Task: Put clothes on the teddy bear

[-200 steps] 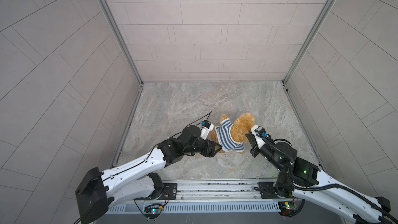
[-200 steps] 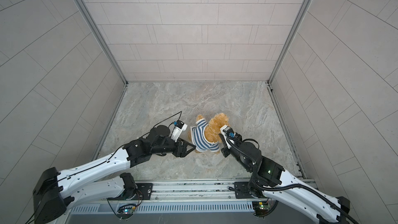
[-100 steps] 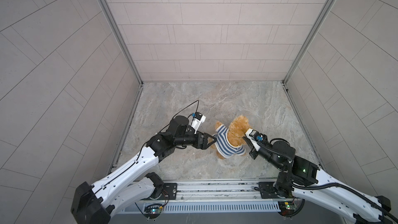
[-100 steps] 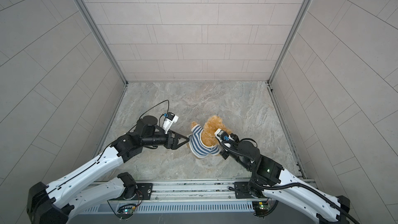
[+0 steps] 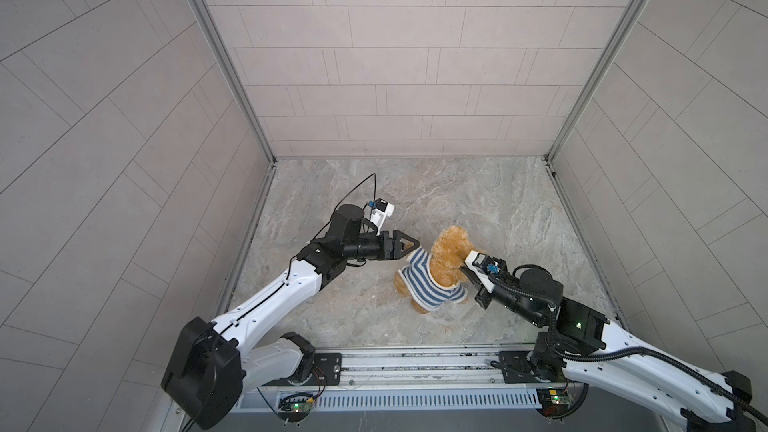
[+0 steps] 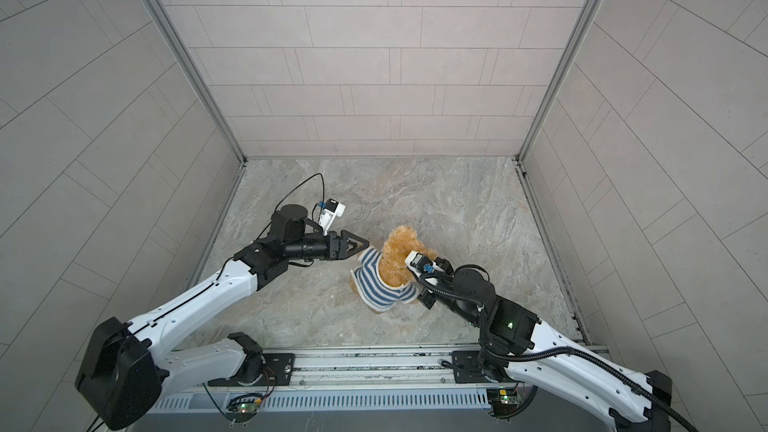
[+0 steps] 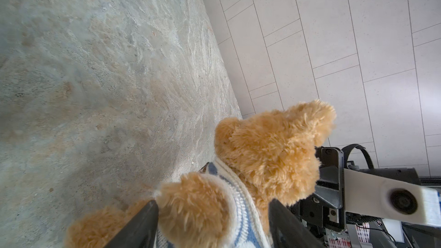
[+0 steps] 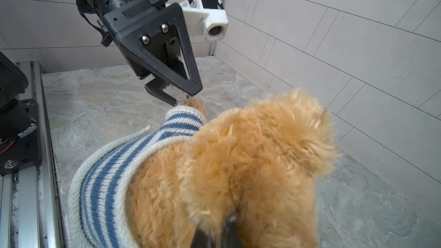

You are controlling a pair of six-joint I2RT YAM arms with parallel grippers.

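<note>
Down at the left gripper (image 7: 212, 211), the two black fingers are spread wide on either side of one paw (image 7: 193, 208) of the teddy bear (image 7: 269, 158). Honestly I can't tell from the left wrist view whether they touch the fur or just frame it. The right wrist view shows the fingertips apart, right at the end of that paw. Over on the other side, the right gripper (image 8: 217, 231) is pressed together with its tips buried in the bear's fluff, pinching a tuft somewhere around the head or neck, hard to say which. The bear sits more or less upright between the two grippers in both top views, a bit right of the middle of the tabletop (image 5: 415, 193) and toward the near edge, with its head pointing to the far side. It's wearing a blue-and-white striped shirt (image 5: 424, 282): the paw on the left pokes out of a sleeve (image 8: 183, 118), and the hem flares loosely around the lower body on the near side. The tabletop is a grey marbled slab, boxed in by pale tiled walls (image 5: 395, 56) on the left, far and right. A metal rail (image 5: 415, 363) runs along the near edge, and both arms are mounted on it.
</note>
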